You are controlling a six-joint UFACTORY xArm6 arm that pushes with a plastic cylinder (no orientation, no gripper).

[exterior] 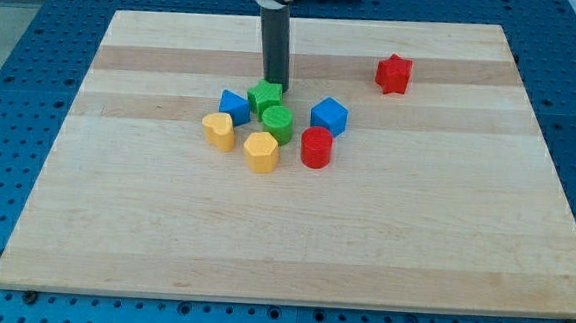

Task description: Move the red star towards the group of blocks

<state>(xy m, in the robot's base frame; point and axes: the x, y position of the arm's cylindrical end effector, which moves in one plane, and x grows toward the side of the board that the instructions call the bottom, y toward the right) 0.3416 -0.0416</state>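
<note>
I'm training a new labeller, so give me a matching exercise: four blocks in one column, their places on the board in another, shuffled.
Blocks:
1. red star
2. green star
3. yellow heart
4. red cylinder

Places:
A. just under my tip
B. group's left end in the view
C. alone, toward the view's upper right
D. below the blue cube

Pairs: 1-C, 2-A, 3-B, 4-D

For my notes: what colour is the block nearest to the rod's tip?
Green, a star-shaped block, seen in the camera view.

red star [395,74] | green star [265,96] | blue cube [329,116] | yellow hexagon [262,151]
</note>
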